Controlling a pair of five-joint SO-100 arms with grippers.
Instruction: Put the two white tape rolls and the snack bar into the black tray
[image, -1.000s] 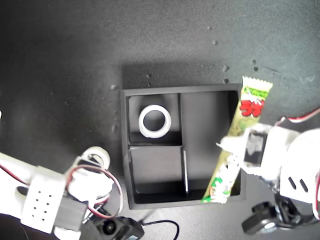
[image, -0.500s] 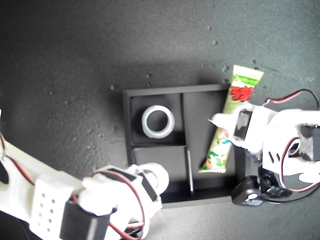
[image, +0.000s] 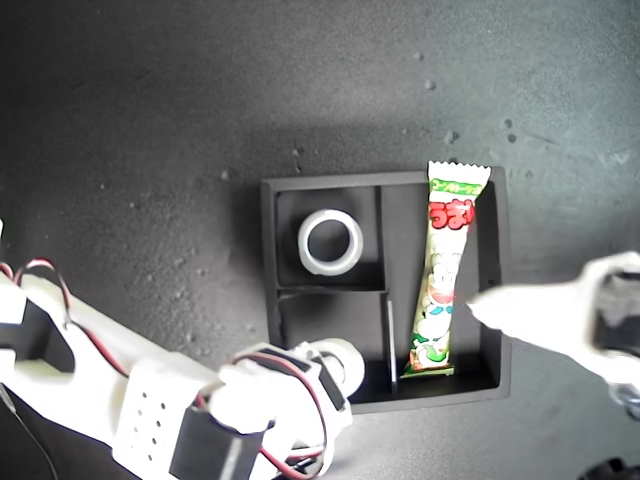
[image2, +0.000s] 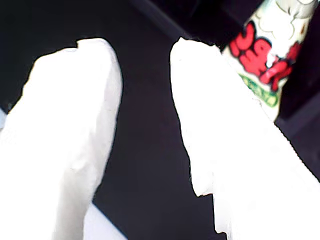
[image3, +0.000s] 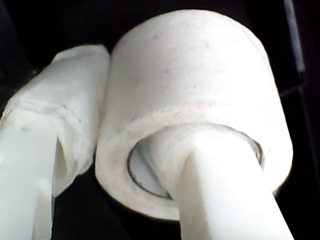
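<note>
The black tray sits at the middle of the exterior view. One white tape roll lies flat in its far small compartment. The snack bar lies in the long compartment, its far crimped end resting over the tray's wall. My first gripper is open and holds nothing. One of its white fingers reaches in from the exterior view's right, just beside the bar. My second gripper is shut on the other white tape roll, one finger through its hole. It holds that roll over the near small compartment.
The dark tabletop around the tray is speckled with small crumbs. The second arm's white links and red and black wires fill the exterior view's lower left. Part of the first arm's body shows at that view's right edge.
The first gripper let go of the snack bar, which now lies in the long compartment, and drew back to the exterior view's right. The second gripper carried its roll farther over the tray. The tray shifted slightly.
</note>
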